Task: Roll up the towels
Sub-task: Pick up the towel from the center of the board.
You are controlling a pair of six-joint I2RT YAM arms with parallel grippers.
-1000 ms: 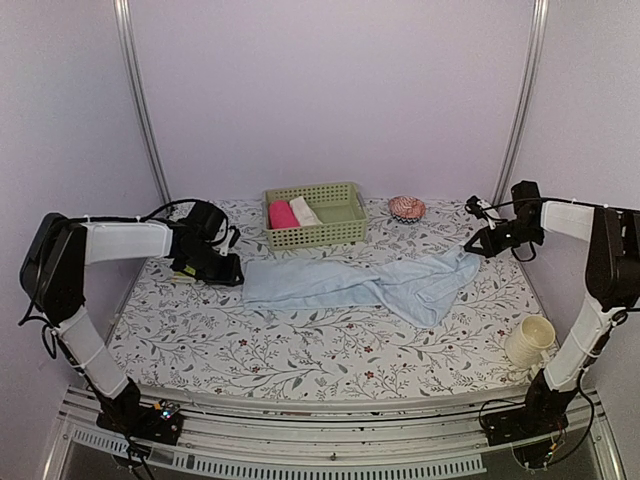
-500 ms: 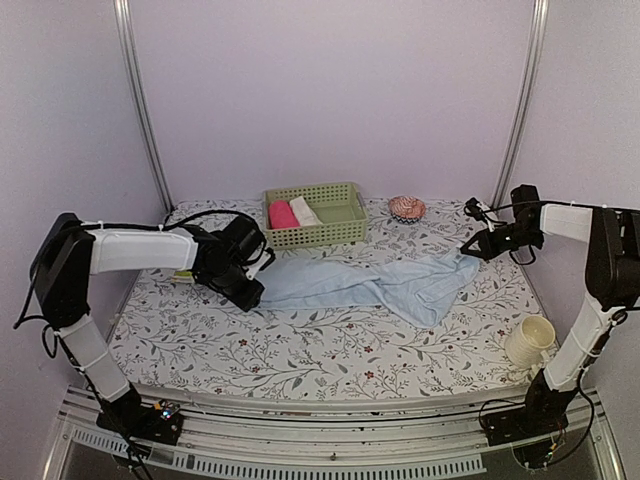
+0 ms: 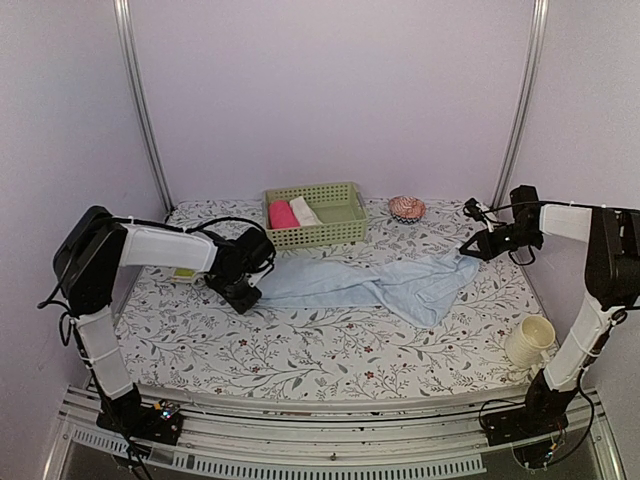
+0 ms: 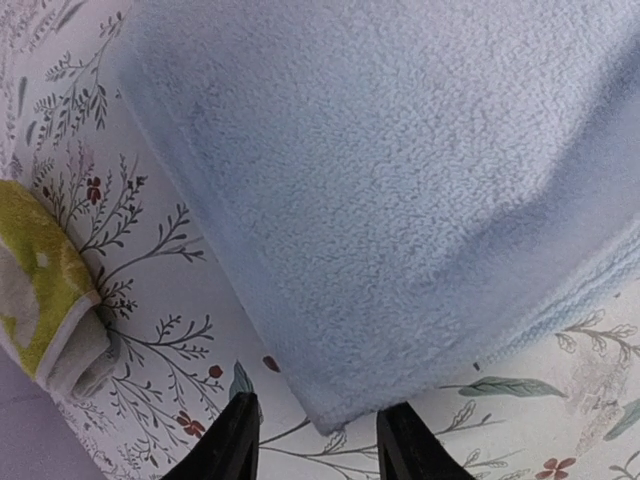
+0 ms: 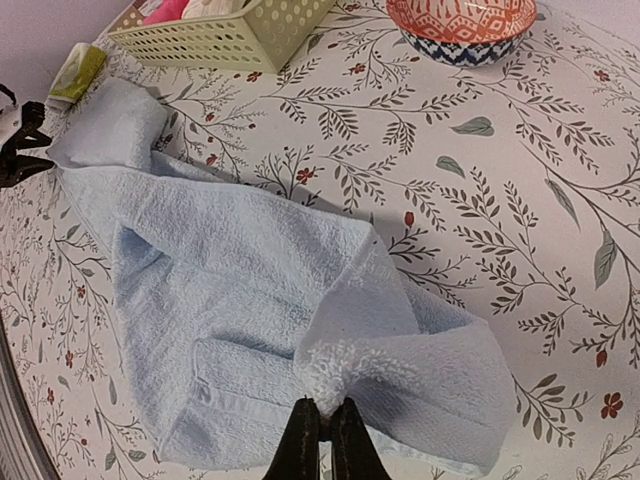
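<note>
The light blue towel (image 3: 372, 283) lies crumpled across the middle of the table. It fills the left wrist view (image 4: 400, 180) and spreads through the right wrist view (image 5: 240, 290). My left gripper (image 3: 246, 294) is open at the towel's left corner; in its wrist view (image 4: 318, 450) the corner lies between the two black fingers. My right gripper (image 3: 468, 250) is shut on the towel's right corner and holds it raised (image 5: 322, 440). The yellow-green towel (image 3: 184, 274) lies at the table's left edge behind my left arm, and shows in the left wrist view (image 4: 45, 290).
A green basket (image 3: 352, 222) at the back holds a pink roll (image 3: 283, 214) and a cream-white roll (image 3: 305, 211). A red patterned bowl (image 3: 407, 208) sits back right (image 5: 460, 22). A cream cup (image 3: 528, 341) stands front right.
My left gripper has moved slightly down and toward the front at the blue towel's left corner. The right gripper has kept its hold on the right corner, nearly still.
</note>
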